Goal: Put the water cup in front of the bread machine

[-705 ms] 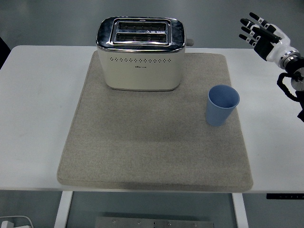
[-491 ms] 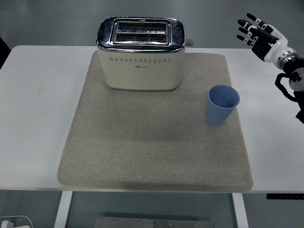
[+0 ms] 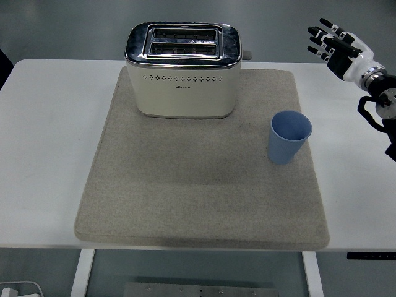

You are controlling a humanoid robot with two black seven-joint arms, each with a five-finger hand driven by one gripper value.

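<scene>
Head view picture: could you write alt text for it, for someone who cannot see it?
A blue cup stands upright near the right edge of a grey mat on a white table, untouched, to the right of and nearer than a cream toaster at the mat's far end. The robot's right hand, fingers spread, is raised at the upper right, well away from the cup.

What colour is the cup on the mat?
The cup is light blue, as the head view shows.

A white table point(image 3: 43, 142) on white legs point(image 3: 82, 272) spans the view. A grey mat point(image 3: 204, 185) covers its middle. The floor point(image 3: 74, 25) behind is grey-green. Lighting is even and diffuse.
</scene>
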